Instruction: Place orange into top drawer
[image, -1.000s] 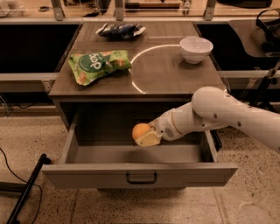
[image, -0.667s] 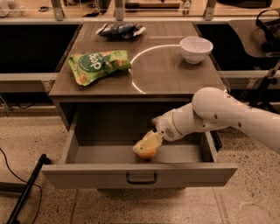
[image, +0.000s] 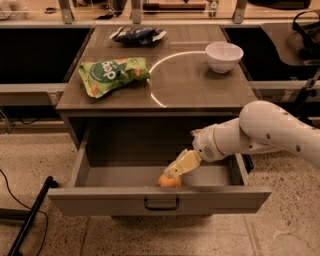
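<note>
Moved: orange (image: 170, 182) and hand (image: 171, 174) had sunk lower, nearer the drawer front.
Hand: inside the top drawer (image: 160, 199), open at the orange from above.
Orange: low in the drawer, just behind the front panel.
Worktop (image: 200, 92): held green snack bag (image: 112, 74), white bowl (image: 224, 56).

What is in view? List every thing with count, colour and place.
orange: one, orange, inside the top drawer near its front, partly hidden by the front panel
top drawer: one, grey, pulled open under the counter
snack bag: one, green, left on the counter
bowl: one, white, back right on the counter
packet: one, dark, back of the counter
counter: one, brown, centre
pole: one, black, on the floor at left
arm: one, white, reaching in from the right
gripper: one, yellowish fingers, in the drawer, open at the orange
</note>
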